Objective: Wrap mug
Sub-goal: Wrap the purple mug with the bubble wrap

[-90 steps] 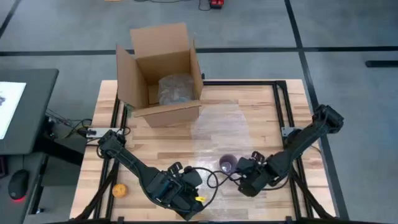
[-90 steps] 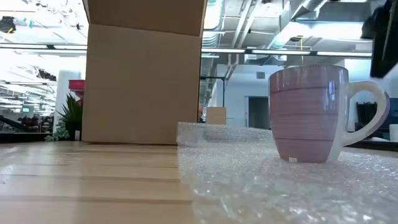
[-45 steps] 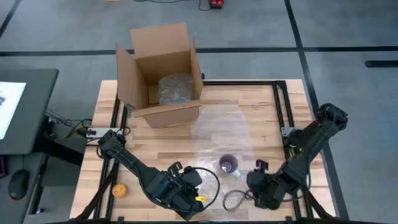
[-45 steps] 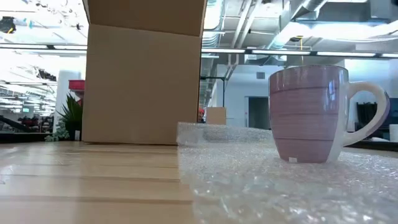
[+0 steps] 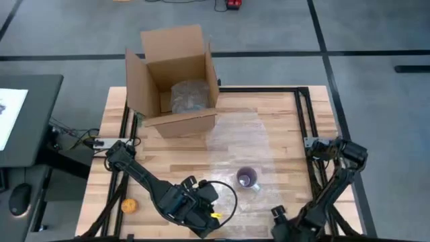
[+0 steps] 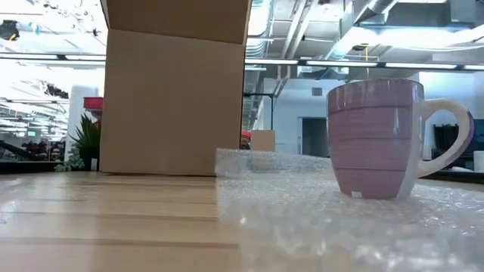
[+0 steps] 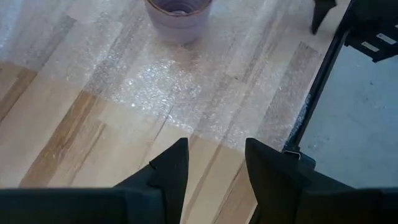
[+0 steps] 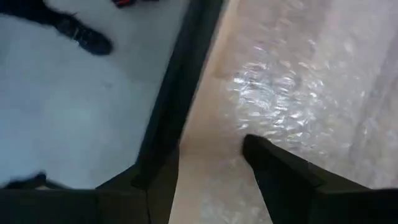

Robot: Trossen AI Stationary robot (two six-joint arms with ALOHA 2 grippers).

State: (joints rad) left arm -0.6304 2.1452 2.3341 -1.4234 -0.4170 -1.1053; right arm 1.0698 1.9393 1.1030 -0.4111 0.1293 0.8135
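While upright on bubble wrap (image 5: pixel 236 144), mug (image 6: pixel 376 138), lilac-banded, white handle

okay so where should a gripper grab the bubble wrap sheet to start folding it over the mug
Probably the bubble wrap sheet's near edge, coming from the table's front, where the open left gripper and right gripper sit. The sheet lies flat, and the upright mug pins it close to that edge, leaving a short free flap.

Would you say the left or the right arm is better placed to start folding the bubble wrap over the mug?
Probably the left: the left gripper is open beside the bubble wrap, facing the mug. The right gripper sits at the table's near edge.
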